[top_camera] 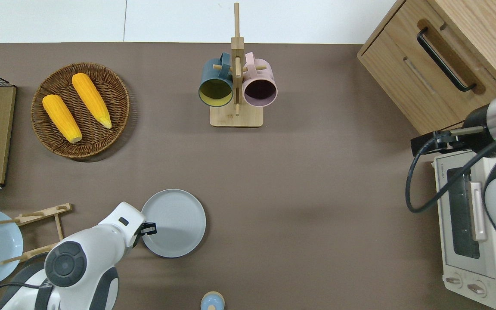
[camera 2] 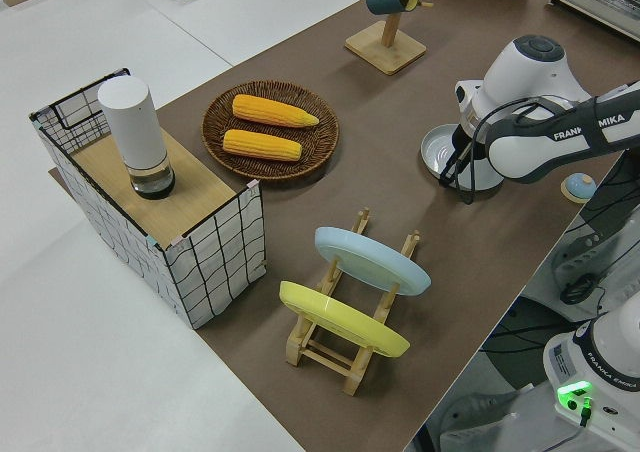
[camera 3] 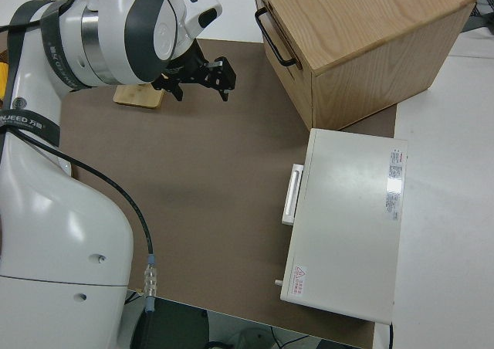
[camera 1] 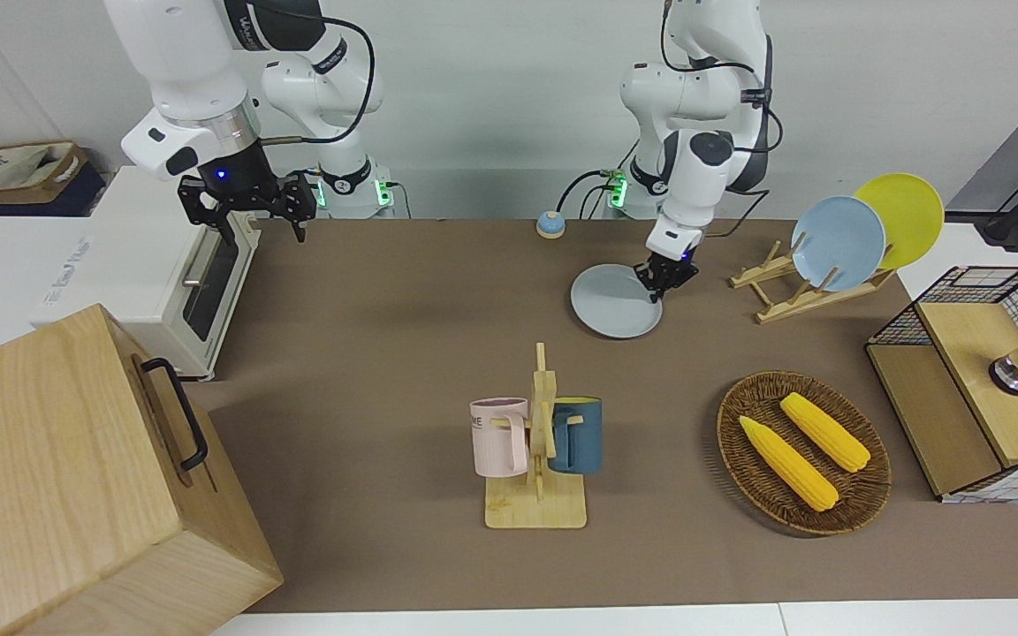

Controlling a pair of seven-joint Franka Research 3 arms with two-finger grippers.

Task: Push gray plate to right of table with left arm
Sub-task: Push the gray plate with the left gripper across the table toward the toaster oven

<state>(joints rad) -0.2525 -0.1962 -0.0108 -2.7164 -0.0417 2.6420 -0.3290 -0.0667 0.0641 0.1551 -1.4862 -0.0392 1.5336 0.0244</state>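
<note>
Against the left gripper (top_camera: 148,228), on its right-arm side, sits the plate (top_camera: 175,224) flat on the table (top_camera: 299,206). Fingers' spread: shut. Likely stiff, light, slides easily (may spin) — push low on the rim, through centre. Right arm parked.

Robot lab, mock kitchen: two arms at table (camera 1: 403,291), toaster oven (camera 1: 151,274), mug rack (camera 1: 540,442).

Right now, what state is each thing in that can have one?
Round pale gray plate: flat on the brown table.
Left gripper: at the plate's rim.
Right arm: parked.
Sky-blue plate, yellow plate: on edge in the wooden rack.
White toaster oven: door closed.
</note>
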